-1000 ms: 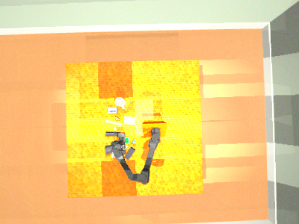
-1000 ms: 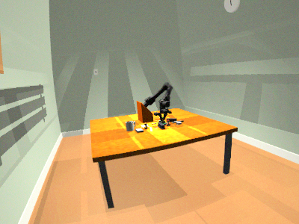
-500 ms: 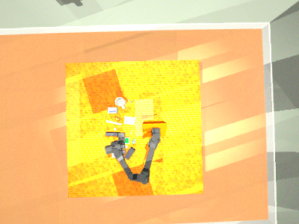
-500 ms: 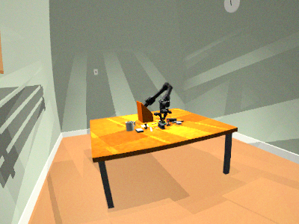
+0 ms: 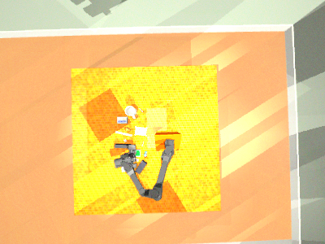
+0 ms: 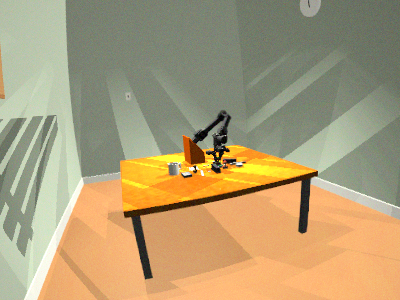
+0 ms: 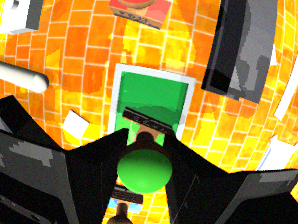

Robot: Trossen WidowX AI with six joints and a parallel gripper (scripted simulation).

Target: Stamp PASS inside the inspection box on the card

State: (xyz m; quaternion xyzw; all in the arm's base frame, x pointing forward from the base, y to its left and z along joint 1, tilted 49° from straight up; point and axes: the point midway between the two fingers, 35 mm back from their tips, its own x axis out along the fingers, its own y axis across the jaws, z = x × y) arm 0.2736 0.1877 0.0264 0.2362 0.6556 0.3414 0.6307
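My gripper is shut on a stamp with a round green knob, a brown neck and a dark oblong base. The base is over the near part of the green ink pad, which has a pale rim. Whether the base touches the pad is hidden. The lettering on the base is not readable. In the exterior view the gripper points down at the table. A white sheet lies farther back on the table; its print box cannot be made out.
A red-topped block lies beyond the pad, a dark block to its right and a white rod to its left. Another small stamp is near the gripper. A mug and an upright orange panel stand farther off.
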